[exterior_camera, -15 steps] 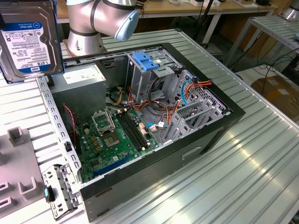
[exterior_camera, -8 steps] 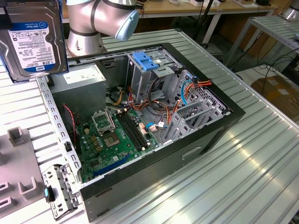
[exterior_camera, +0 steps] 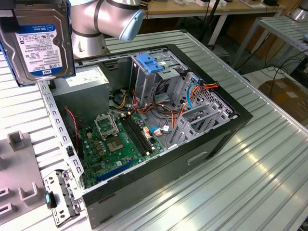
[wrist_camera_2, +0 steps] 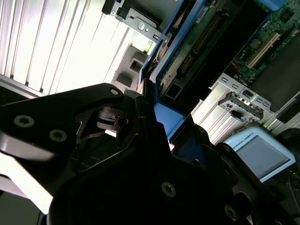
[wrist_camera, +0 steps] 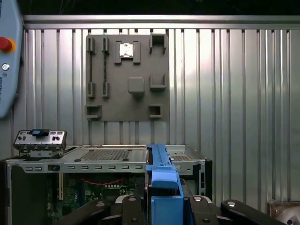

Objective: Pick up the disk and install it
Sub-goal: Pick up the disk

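Ribbed aluminium table (exterior_camera: pixel 260 183) bears the open black computer case (exterior_camera: pixel 202 150). Raised clear of it, at the exterior view's left, the disk (exterior_camera: pixel 41 43) hangs label outward, its blue carrier rail pinched between the jaws of the gripper (wrist_camera: pixel 164 208).

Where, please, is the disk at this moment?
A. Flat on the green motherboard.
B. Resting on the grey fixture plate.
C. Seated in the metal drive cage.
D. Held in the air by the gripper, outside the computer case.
D: in the exterior view the disk hangs in the air, clear of the open computer case, and in the first wrist view the gripper clamps its blue rail.
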Available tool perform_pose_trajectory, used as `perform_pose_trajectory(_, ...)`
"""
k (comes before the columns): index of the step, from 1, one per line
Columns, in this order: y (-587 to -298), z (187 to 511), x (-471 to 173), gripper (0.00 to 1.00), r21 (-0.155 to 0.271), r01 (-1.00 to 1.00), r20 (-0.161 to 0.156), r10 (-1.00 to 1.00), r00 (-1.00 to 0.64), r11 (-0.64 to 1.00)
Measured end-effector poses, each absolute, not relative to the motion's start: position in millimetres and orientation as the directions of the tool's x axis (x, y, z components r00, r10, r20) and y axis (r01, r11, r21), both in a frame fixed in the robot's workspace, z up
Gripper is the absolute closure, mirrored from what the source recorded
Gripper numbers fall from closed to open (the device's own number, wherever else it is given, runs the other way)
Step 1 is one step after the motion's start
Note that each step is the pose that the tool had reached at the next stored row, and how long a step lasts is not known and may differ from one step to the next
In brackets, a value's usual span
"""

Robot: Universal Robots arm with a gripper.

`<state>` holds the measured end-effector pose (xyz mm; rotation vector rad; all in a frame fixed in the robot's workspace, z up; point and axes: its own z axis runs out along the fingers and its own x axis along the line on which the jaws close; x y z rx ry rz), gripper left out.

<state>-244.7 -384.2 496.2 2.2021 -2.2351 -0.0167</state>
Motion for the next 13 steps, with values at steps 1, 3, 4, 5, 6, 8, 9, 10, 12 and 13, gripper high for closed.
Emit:
perform_pose_trajectory(1, -385, 496, -244, 0.63, 0.010, -1.000, -0.005, -1.000, -0.015, 0.015)
perform_pose_trajectory(3, -387, 496, -241, 0.63, 0.010, -1.000, -0.005, -1.000, -0.015, 0.015)
perform_pose_trajectory(4, -387, 496, -241, 0.63, 0.010, -1.000, -0.005, -1.000, -0.015, 0.015)
perform_pose_trajectory(5, -387, 496, -240, 0.63, 0.010, -1.000, -0.005, -1.000, -0.015, 0.015)
perform_pose_trajectory(6, -388, 496, -238, 0.63, 0.010, -1.000, -0.005, -1.000, -0.015, 0.015)
perform_pose_trajectory(8, -388, 496, -236, 0.63, 0.010, -1.000, -0.005, -1.000, -0.015, 0.015)
perform_pose_trajectory(9, -388, 496, -235, 0.63, 0.010, -1.000, -0.005, -1.000, -0.015, 0.015)
perform_pose_trajectory(10, -388, 496, -233, 0.63, 0.010, -1.000, -0.005, -1.000, -0.015, 0.015)
perform_pose_trajectory(12, -389, 496, -231, 0.63, 0.010, -1.000, -0.005, -1.000, -0.015, 0.015)
perform_pose_trajectory(13, -389, 496, -229, 0.63, 0.010, -1.000, -0.005, -1.000, -0.015, 0.015)
